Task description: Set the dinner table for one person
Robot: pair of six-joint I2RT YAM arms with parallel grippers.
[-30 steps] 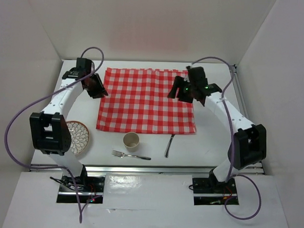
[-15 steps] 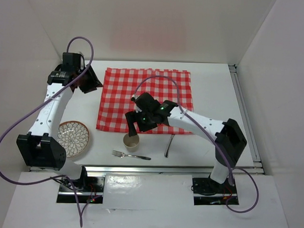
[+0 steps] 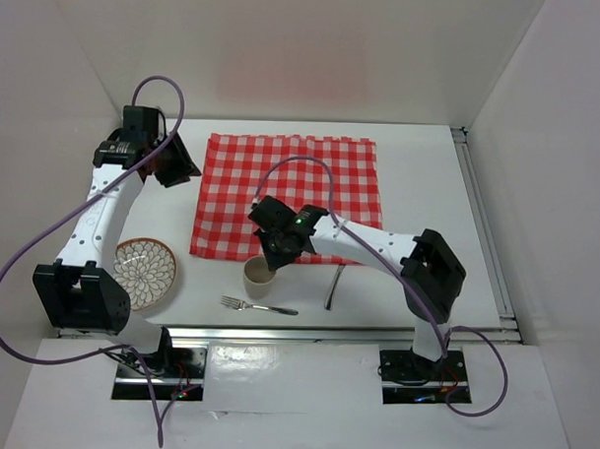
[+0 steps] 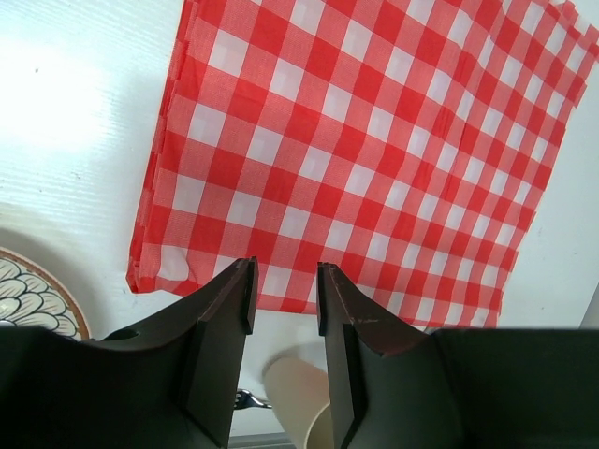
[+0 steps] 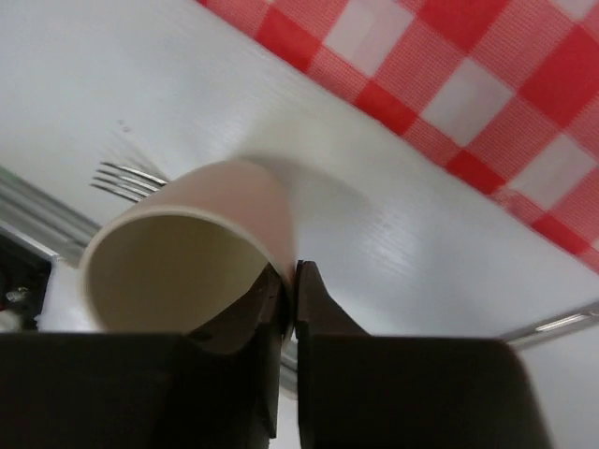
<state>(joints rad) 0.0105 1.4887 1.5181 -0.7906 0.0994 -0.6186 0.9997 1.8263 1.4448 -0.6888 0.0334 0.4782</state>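
On the dinner table, toward the far middle, a red-and-white checked cloth laid flat. Just in front of the near edge of this cloth, a beige cup, on the side of the bare white surface and not over the cloth. Nearer to the arm bases, a fork lying crosswise. To the right of it, a second silver utensil, too small to name with certainty, with its far end close to the cloth edge. At the left, close to the cloth's near left corner, a patterned plate with a brown rim.

At the far side of the cup, the right gripper, brought low. In the right wrist view, closed on the cup wall: one finger inside the mouth, the other finger outside, with only a thin slit between, and the rim pinched there. The cup still resting on the table.

Beside the far left corner of the cloth, above bare table, the left gripper. In the left wrist view, fingers parallel and parted by a modest gap, holding nothing. Below them in that view, the near left part of the cloth, then an edge of the plate, the cup and the fork tines.
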